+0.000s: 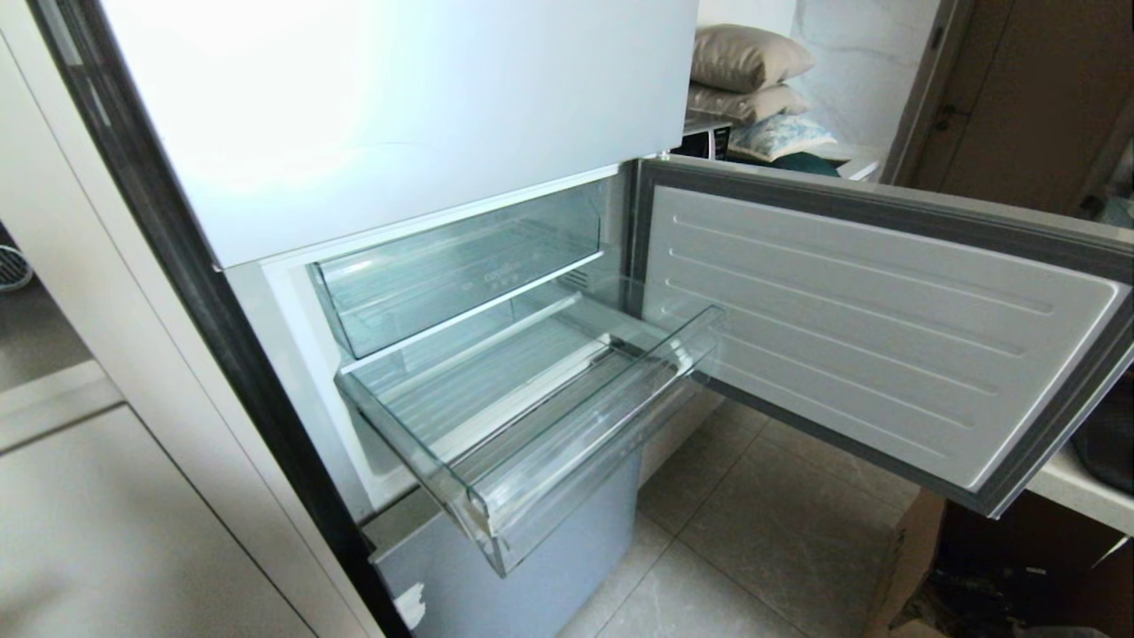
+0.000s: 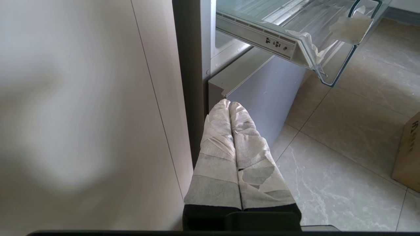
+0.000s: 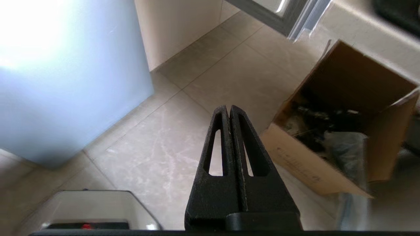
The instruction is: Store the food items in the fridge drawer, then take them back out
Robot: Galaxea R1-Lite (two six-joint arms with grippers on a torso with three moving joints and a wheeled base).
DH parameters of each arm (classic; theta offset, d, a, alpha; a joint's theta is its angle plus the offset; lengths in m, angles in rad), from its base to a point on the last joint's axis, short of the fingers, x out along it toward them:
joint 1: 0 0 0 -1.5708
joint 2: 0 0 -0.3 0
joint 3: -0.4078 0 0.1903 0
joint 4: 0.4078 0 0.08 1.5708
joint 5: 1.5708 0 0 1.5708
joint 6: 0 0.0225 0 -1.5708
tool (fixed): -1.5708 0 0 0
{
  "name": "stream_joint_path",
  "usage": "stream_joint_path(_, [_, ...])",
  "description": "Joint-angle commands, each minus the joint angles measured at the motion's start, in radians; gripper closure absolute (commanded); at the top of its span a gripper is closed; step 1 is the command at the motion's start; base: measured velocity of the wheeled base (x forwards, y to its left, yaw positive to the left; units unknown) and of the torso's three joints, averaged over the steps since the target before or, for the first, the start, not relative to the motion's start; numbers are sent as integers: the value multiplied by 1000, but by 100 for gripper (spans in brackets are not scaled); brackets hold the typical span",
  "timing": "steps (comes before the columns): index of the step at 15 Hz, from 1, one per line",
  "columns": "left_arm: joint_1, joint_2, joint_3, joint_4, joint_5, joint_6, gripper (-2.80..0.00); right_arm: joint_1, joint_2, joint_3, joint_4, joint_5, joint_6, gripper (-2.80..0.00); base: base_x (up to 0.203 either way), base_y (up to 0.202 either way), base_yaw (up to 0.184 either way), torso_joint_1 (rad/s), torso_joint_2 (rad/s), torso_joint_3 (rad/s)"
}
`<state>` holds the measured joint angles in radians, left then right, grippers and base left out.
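Kitchen corner, tiled floor [image 1: 780, 523], pale blue-grey fridge [image 1: 399, 97] with its lower door [image 1: 877, 328] swung wide to your right.

Fridge drawer [image 1: 532, 416] is pulled out and hangs over the floor. Long axis runs across the fridge front, thick clear lip facing you. Ribbed floor shows through and I see nothing lying in it. Food items: none visible in any view, so you can't place them from here. Judging by the bare drawer, either storing hasn't started or the items are already back out; can't tell which.

Key relation: both grippers sit low, below the drawer and outside the head view. Left gripper [image 2: 229, 106], its taped fingers [image 2: 218, 147] pressed together and holding nothing, points at the grey panel [image 2: 262, 85] under the drawer; drawer corner is up and off to the side of it. Right gripper [image 3: 228, 109], black jaws closed flat and empty, points down at the floor, with an open cardboard box [image 3: 344, 131] just beside and the fridge side further off.

Left looks nearer the drawer. Either arm would have to rise and come in over the front lip, my read.

Above the drawer: a second clear bin [image 1: 461, 266] with small lettering. Pillows [image 1: 744, 71] stacked behind the door. Pale cabinet [image 1: 106, 496] flanks the fridge on your left.
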<state>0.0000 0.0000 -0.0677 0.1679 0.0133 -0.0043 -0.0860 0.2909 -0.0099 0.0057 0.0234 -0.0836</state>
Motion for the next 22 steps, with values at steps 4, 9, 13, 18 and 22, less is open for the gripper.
stream_joint_path(4, [0,0,0,1,1,0,0,109,-125,8,-3,-10,54,0,0,0,0,0,0,0])
stream_joint_path(9, [0,0,0,1,1,0,0,92,-291,10,-4,-23,68,0,0,0,0,0,0,0])
stream_joint_path(13, [0,0,0,1,1,0,0,92,-291,10,-3,-23,74,0,0,0,0,0,0,0])
stream_joint_path(18, [0,0,0,1,1,0,0,92,-291,10,-4,-23,76,0,0,0,0,0,0,0])
stream_joint_path(22, [0,0,0,1,1,0,0,92,-291,10,-4,-25,77,0,2,-2,89,3,3,-1])
